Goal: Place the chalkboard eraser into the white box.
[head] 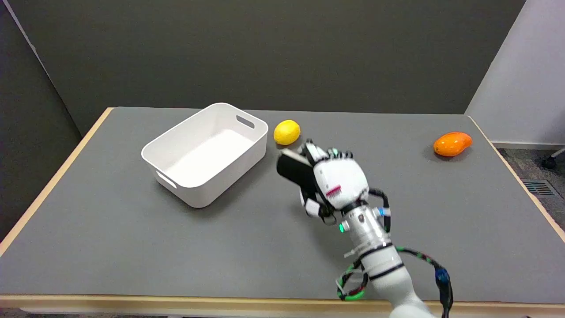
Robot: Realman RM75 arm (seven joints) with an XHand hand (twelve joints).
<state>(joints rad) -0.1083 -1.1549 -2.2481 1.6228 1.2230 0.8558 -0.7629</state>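
My right hand [337,181] hovers over the middle of the grey table, just right of the white box [205,152]. It grips a black chalkboard eraser [293,169] with a pale top edge, whose free end sticks out to the left toward the box. The fingers wrap over the eraser's right part and hide it. The white box is an open rectangular bin with slot handles, turned at an angle, and nothing shows inside it. The eraser is outside the box, a short gap from its right wall.
A yellow lemon [287,132] lies just beyond the hand, near the box's far right corner. An orange mango-like fruit [452,144] sits near the table's right edge. The table's wooden rim [176,302] runs along the front.
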